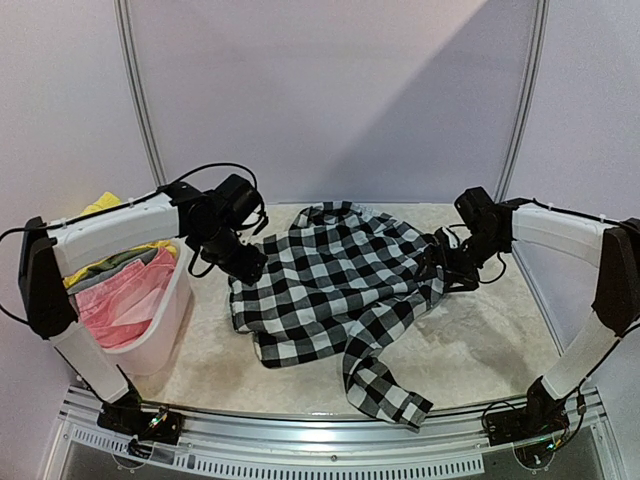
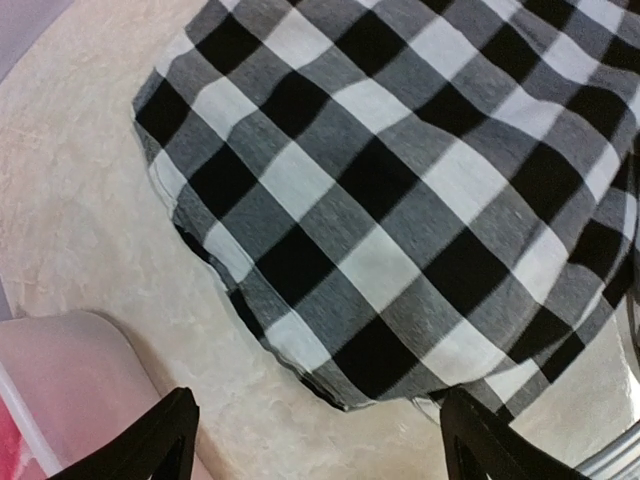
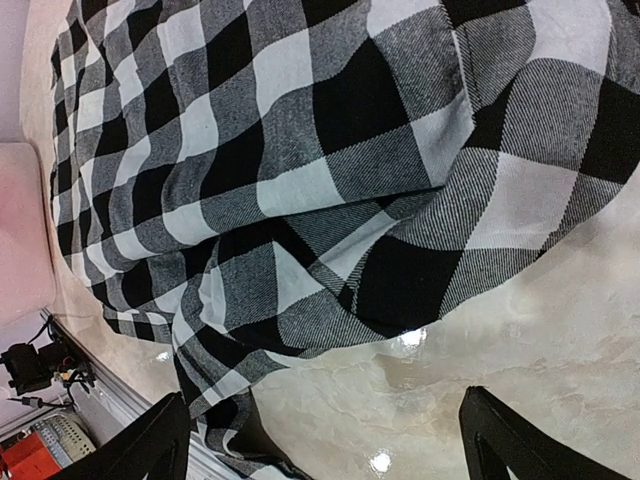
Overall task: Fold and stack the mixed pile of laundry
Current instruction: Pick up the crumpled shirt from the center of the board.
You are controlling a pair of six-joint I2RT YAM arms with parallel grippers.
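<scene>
Left pincer [image 1: 243,262]: I see it spread wide with nothing between its fingers [image 2: 150,448]. It is poised over the checked shirt's left edge, near the basket.
Right pincer [image 1: 452,268]: also wide and gripping nothing. It sits low at the shirt's right edge, with its fingers [image 3: 520,445] over bare worktop just beside the cloth.
Checked shirt [image 1: 330,275]: it lies spread but rumpled in the middle of the worktop [image 1: 480,350], between my two arms. One sleeve trails toward the near edge.
Rest of the pile: it is in the white basket [image 1: 165,330] at the left. The pink piece [image 1: 125,300] is on top, the yellow one [image 1: 100,205] is at the far rim, and a greyish one [image 1: 100,272] lies between them.
</scene>
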